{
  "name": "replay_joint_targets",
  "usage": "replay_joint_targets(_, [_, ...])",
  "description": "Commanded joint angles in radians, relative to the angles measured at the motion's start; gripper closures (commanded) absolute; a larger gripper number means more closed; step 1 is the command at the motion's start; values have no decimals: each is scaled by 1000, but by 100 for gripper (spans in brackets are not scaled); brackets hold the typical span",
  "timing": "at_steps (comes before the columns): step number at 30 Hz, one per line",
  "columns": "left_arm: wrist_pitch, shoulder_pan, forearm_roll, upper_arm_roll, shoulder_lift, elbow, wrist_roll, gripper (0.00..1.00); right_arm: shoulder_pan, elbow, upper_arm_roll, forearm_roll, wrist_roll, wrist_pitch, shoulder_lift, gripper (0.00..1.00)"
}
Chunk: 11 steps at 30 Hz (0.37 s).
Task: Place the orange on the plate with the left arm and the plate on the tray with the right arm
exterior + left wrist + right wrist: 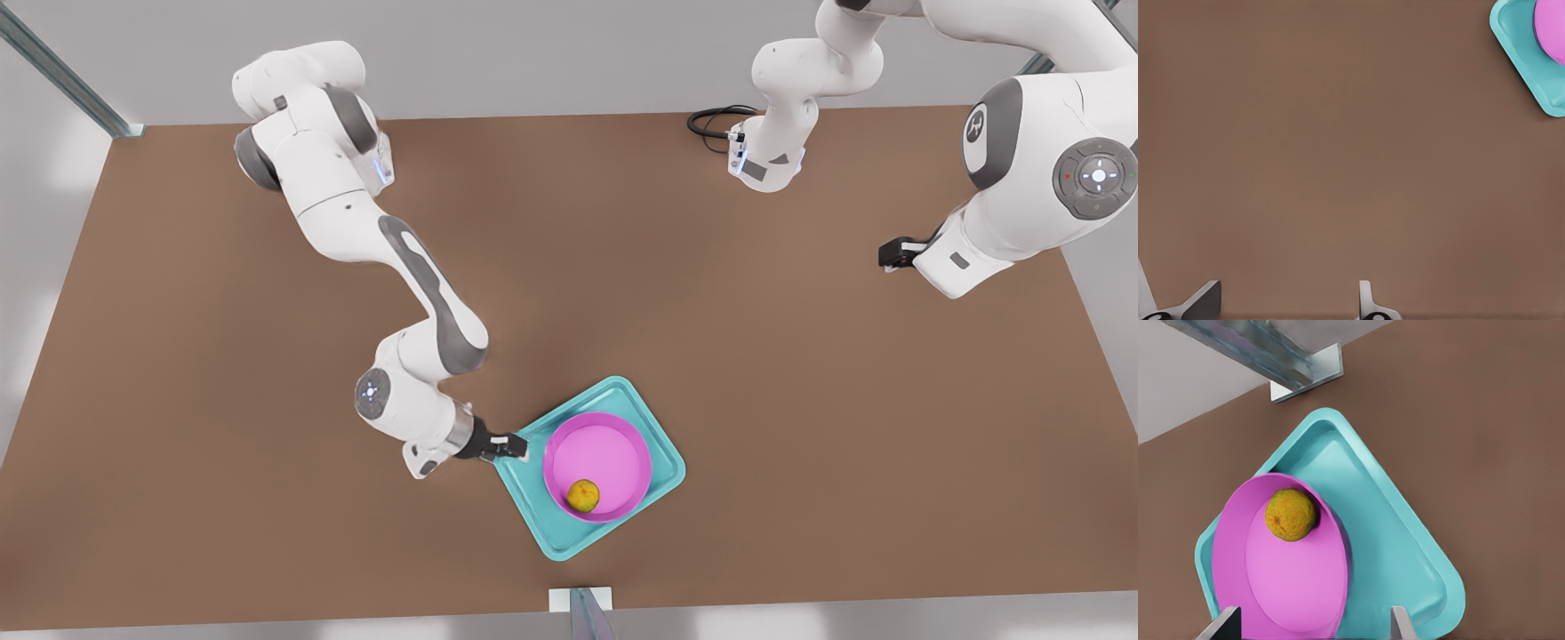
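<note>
small dimpled yellow-orange orange (583, 495) lies in round pink plate (597, 464), at its rim; plate sits on teal rectangular tray (662, 465) on brown worktop (800, 373). right pincer (518, 445), fingers spread wide, at tray edge. left pincer (892, 252) wide open, waits well apart.

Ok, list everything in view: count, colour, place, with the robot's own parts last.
orange: one, yellow-orange, in the plate near its rim
plate: one, bright pink, on the tray
tray: one, teal, on the table near its front edge
table: one, brown
cable: one, black, coiled at the table's far edge
right gripper: one, black-fingered, open, beside the plate over the tray's edge
left gripper: one, black, open, waiting over bare table at the front view's right
</note>
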Motion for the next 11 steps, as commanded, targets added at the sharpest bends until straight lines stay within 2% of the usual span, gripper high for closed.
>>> replay_joint_targets(1, [-1,0,0,-2,-1,0,1,0,-94,-43,-12,-303,-116,-470,-115,0])
replay_joint_targets(2, [-2,-1,0,-5,-3,2,1,0,-179,-45,-14,-374,-268,-705,-207,0])
replay_joint_targets(3, [-2,0,2,-5,-3,3,0,0,-261,-68,-14,-432,-273,-820,-327,0])
replay_joint_targets(5, [-2,-1,2,-5,-1,3,0,0,-341,-255,-12,-513,-329,-833,-640,0])
replay_joint_targets(7, [-2,-1,2,-5,1,3,-2,0,-377,-370,-14,-504,-360,-836,-838,0])
replay_joint_targets(11, [-4,-1,2,-5,2,3,-2,0,-378,-390,-14,-503,-359,-845,-866,0])
